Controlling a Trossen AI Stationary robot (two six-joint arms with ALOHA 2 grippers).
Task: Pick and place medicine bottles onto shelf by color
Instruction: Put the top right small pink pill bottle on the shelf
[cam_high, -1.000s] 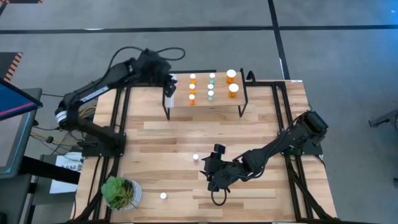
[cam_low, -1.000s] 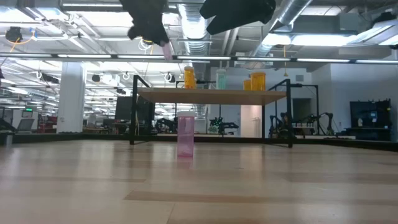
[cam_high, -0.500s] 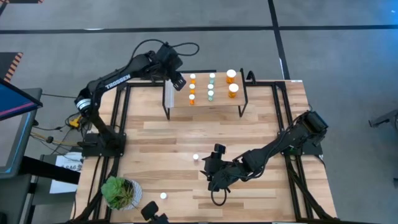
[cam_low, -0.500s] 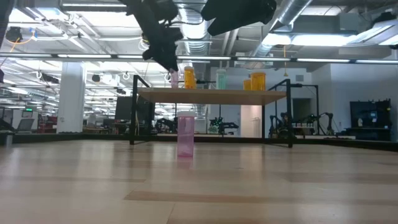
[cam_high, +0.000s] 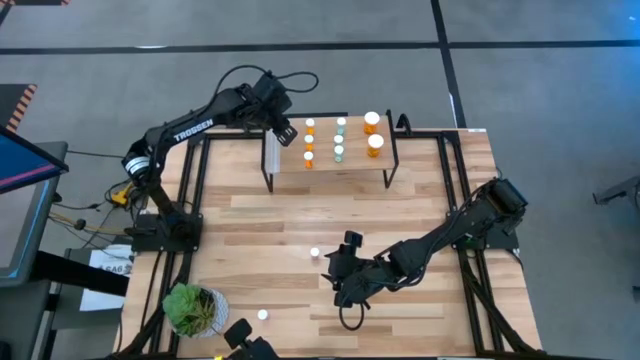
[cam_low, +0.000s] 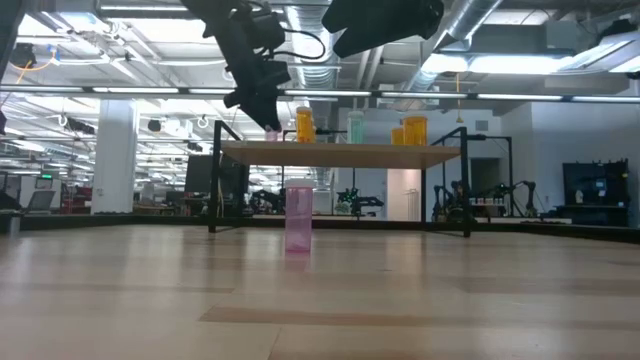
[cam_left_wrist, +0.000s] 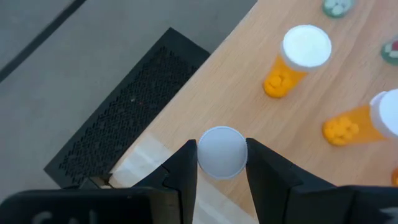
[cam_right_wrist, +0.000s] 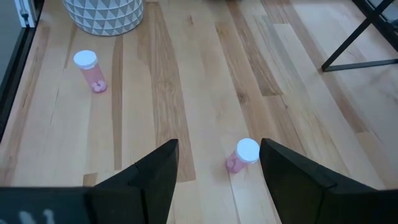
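Note:
The shelf stands at the table's far side. On it are small orange bottles, pale green bottles and two wider orange bottles. Over its left end my left gripper is shut on a pink, white-capped bottle. Farther toward the near edge, my right gripper hovers open above the table. Just beyond its fingers a pink bottle stands on its base. Another pink bottle stands near the front edge. My left gripper pinches the pink bottle at its white cap between its two fingers. The fingers slant down from the table's left. The bottle hangs upright below them, over the shelf's left edge. Whether its base touches the plank, I cannot tell.
A potted plant sits at the near left corner of the table. The shelf's black legs stand on the tabletop. Bare wood lies between the shelf and my right arm.
My left gripper has carried the pink bottle down and a little toward the table's right, from high above the shelf's left end to close over the plank. The bottle has stayed upright in the hold.

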